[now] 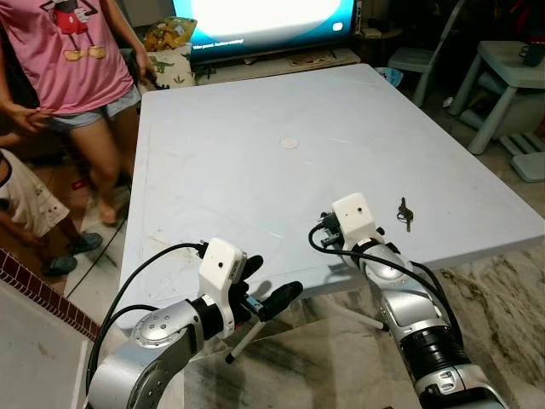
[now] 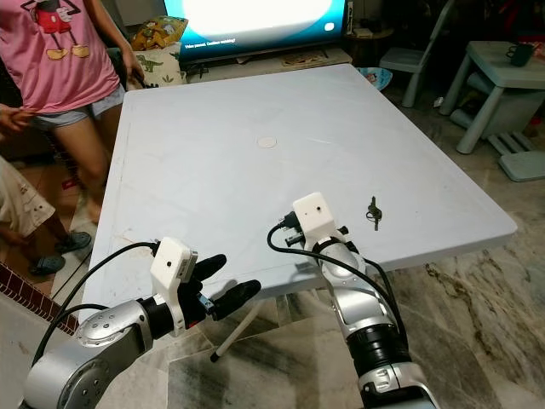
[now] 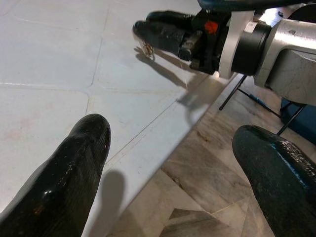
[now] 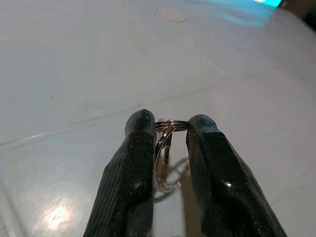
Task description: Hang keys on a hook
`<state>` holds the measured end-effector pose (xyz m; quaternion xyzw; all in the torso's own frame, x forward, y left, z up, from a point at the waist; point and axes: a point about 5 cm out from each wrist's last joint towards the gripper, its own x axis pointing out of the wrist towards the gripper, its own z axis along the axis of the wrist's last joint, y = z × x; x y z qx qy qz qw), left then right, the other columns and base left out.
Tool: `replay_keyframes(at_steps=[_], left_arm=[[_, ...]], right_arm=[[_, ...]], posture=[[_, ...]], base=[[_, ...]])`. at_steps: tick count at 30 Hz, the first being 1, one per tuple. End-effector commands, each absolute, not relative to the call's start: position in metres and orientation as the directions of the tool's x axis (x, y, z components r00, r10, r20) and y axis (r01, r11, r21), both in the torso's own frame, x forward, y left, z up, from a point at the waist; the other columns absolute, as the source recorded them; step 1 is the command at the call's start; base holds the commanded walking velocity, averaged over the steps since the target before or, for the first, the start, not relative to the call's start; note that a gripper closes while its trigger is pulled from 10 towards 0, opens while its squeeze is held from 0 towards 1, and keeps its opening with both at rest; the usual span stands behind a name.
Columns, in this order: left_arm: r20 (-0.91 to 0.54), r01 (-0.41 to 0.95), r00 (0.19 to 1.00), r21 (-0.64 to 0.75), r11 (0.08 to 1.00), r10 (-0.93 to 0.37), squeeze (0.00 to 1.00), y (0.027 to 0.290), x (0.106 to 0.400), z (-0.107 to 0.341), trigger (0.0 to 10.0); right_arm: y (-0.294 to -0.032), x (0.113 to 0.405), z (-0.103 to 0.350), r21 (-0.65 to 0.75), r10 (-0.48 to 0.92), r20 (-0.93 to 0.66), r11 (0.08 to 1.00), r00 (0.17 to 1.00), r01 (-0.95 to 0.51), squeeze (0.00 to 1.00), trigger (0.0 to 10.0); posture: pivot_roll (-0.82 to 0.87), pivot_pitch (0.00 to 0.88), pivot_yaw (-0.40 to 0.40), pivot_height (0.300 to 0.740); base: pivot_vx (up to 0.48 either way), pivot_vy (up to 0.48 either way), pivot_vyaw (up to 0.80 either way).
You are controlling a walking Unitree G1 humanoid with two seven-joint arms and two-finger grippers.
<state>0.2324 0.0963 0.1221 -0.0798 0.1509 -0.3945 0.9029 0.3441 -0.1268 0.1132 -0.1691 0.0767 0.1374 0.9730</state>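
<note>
Item: key ring (image 4: 167,157), pinched upright between your right gripper (image 4: 168,129) fingers, just above the white table (image 1: 255,162) near its front edge.

A second set of keys (image 1: 405,212) lies flat on the table at 3 o'clock from that gripper, long axis running front to back.

Left gripper (image 1: 271,285): fingers spread apart, empty, at 8 o'clock, off the table edge.

Hook: none discernible here; judge you must locate it first.
</note>
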Motion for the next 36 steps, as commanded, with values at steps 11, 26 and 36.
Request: replay_keyframes(at_steps=[11,26,36], left_arm=[[-0.215,0.674,0.662,-0.250,0.696,-0.718,0.00,0.100,0.237,0.120,10.0],[-0.184,0.604,0.745,-0.220,0.766,-0.641,0.00,0.102,0.249,0.119,10.0],[-0.136,0.440,0.877,-0.162,0.883,-0.462,0.00,0.118,0.268,0.123,10.0]], right_arm=[[-0.119,0.353,0.147,-0.412,0.257,-0.024,0.878,0.966,-0.244,0.00,0.0],[-0.103,0.348,0.175,-0.591,0.379,0.100,0.767,0.920,-0.252,0.00,10.0],[-0.100,0.340,0.187,-0.684,0.434,0.161,0.696,0.886,-0.217,0.00,10.0]], posture=[[0.04,0.022,0.054,0.740],[0.01,0.004,0.048,0.740],[0.00,0.003,0.041,0.740]], base=[[0.000,0.000,0.00],[0.000,0.000,0.00],[0.000,0.000,0.00]])
